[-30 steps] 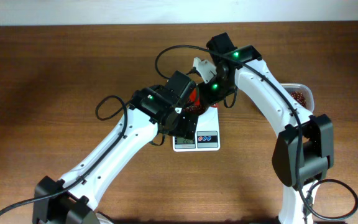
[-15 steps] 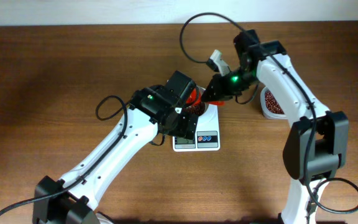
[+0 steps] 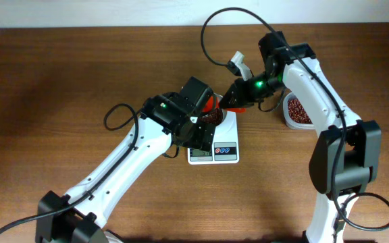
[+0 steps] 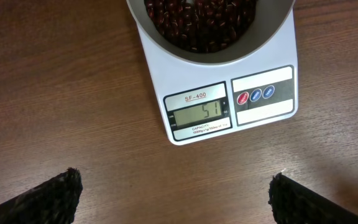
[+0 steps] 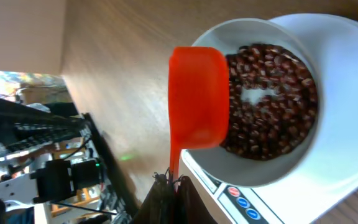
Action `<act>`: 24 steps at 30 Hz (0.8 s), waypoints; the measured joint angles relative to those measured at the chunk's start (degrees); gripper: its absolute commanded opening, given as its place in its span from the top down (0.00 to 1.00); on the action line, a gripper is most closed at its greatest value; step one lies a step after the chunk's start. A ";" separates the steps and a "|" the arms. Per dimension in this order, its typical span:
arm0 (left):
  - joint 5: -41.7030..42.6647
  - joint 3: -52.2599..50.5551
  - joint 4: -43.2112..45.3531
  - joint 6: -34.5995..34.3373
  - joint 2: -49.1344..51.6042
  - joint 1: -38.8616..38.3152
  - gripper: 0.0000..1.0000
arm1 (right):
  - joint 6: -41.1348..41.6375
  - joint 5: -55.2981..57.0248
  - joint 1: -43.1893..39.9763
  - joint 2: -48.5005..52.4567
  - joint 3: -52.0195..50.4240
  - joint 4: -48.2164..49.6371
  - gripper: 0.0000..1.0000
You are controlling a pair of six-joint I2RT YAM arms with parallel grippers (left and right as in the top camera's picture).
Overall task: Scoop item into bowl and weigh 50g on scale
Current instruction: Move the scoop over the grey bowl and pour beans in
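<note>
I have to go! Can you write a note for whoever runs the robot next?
Left gripper: open, empty, hovering in front of the scale.
Right gripper: shut on the red scoop, held over the bowl.
Bowl sits on the scale, holding red beans; more in the clear tub.
Done: scooping; display reads 51.
Left: probably lift out a bean or two, then park the scoop.

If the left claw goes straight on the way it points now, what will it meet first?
Probably the bare table just in front of the scale: the open left claw points down there, with nothing between. Depth is unclear, so the scale's front edge might come first.
</note>
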 measured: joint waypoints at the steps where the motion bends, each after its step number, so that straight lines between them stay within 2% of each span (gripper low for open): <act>1: 0.00 0.00 0.02 0.00 0.00 0.00 0.01 | -0.04 1.70 0.11 0.00 0.00 0.00 0.96; 4: 0.00 0.00 0.02 -0.02 0.00 0.00 0.01 | -0.02 13.09 2.47 0.00 0.00 0.13 0.96; 9: 0.00 0.00 0.00 0.00 0.00 0.00 0.01 | 1.36 32.89 11.41 -0.09 0.13 4.81 0.96; 11: 0.00 0.00 0.02 0.00 0.00 0.00 0.01 | 1.73 36.33 12.52 -0.11 0.13 3.76 0.96; 21: 0.00 0.00 0.00 0.00 0.00 0.00 0.01 | -0.35 32.87 12.59 -0.11 0.11 1.79 0.96; 24: 0.00 0.00 0.04 0.00 0.00 0.00 0.01 | -2.23 34.64 12.61 0.31 5.60 -5.05 0.96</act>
